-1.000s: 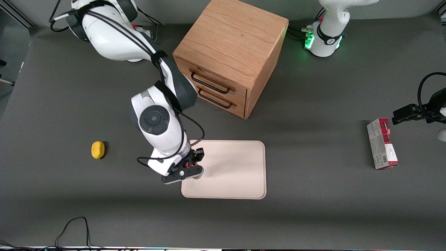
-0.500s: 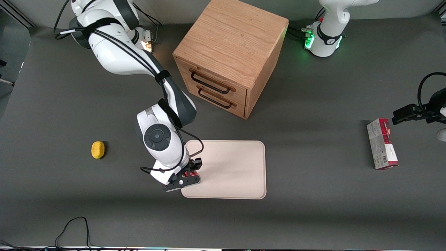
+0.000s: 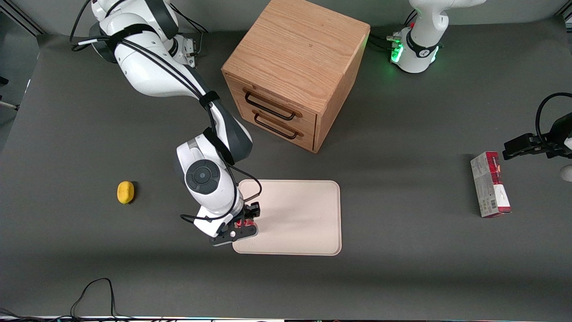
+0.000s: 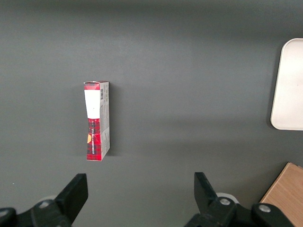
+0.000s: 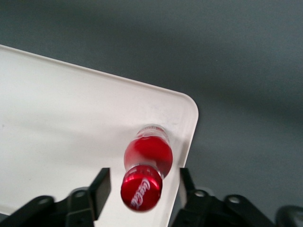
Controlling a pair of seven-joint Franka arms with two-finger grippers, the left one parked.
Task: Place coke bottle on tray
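The coke bottle [image 5: 147, 153], red with a red cap bearing white script, stands upright on the cream tray [image 5: 71, 118], close to its rounded corner and rim. My right gripper [image 5: 143, 182] is straight above it, open, with one finger on each side of the bottle and a gap showing on both sides. In the front view the gripper [image 3: 243, 222] hangs over the tray [image 3: 299, 214] at the corner nearest the working arm's end and the camera. Only a bit of red bottle [image 3: 242, 222] shows between the fingers there.
A wooden two-drawer cabinet [image 3: 295, 71] stands farther from the camera than the tray. A yellow lemon [image 3: 125, 192] lies toward the working arm's end. A red-and-grey carton [image 3: 490, 183] lies toward the parked arm's end, also in the left wrist view [image 4: 97, 120].
Over the last second the gripper with the bottle moved nearer the front camera and lower, to the tray's corner. In the last half second it hardly moved.
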